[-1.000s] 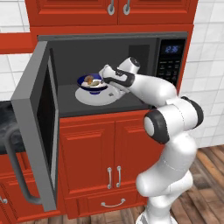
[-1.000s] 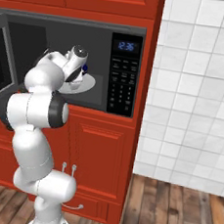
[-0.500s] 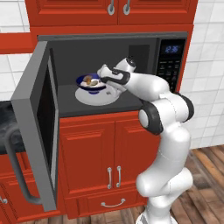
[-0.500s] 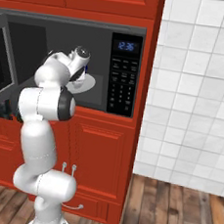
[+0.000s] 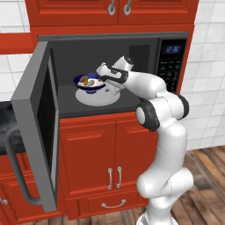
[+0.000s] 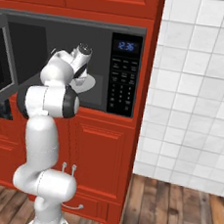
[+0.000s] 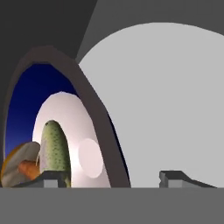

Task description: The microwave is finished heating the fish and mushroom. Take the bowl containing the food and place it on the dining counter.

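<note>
Two end effector [image 7: 113,177] fingertips straddle the bowl [image 7: 105,144] rim, jaws apart; left base view shows the microwave [image 5: 132,48] open

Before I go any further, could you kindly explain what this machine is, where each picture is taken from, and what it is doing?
It is a white robot arm on a wheeled base, in a rendered kitchen. Two pictures come from cameras on the base, behind the arm to its left and right; the third looks out along its hand.

The built-in microwave stands open, its door swung wide. Inside, on the white turntable plate, sits a dark blue bowl holding the fish and mushroom.

The hand is at the bowl's rim. In the hand's picture, one fingertip sits over the bowl's white inside, the other outside the rim, so the fingers straddle it. They are apart; nothing is gripped or lifted yet.
</note>
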